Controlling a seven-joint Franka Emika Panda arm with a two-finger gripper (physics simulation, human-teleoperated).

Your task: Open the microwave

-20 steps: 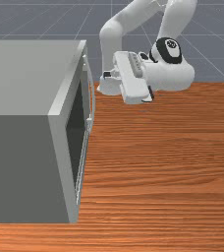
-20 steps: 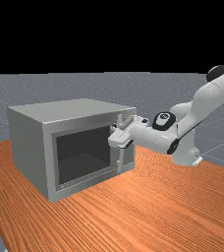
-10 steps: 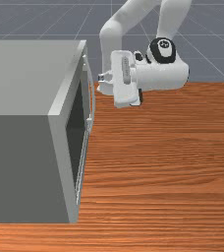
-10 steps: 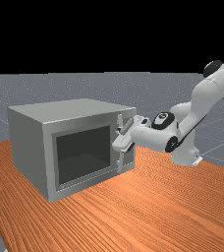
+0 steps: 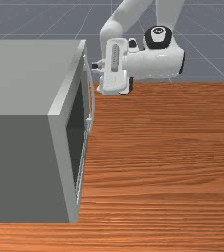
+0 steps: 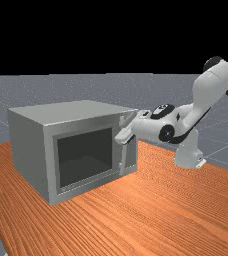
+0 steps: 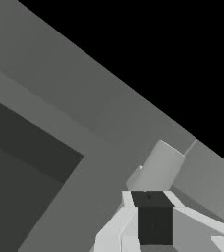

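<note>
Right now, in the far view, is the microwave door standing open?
No, the microwave door lies flat against the microwave's body.

We seem to be in a simulated robot test space: a Panda arm [image 6: 206, 95], a microwave [image 6: 30, 155] on a wooden table [image 6: 161, 210], gridded grey floor [image 5: 214, 47], black background [image 6: 111, 35].

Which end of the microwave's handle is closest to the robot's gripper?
The handle's upper end: the gripper is up close to it, whereas the lower end sits well below the gripper.
</note>
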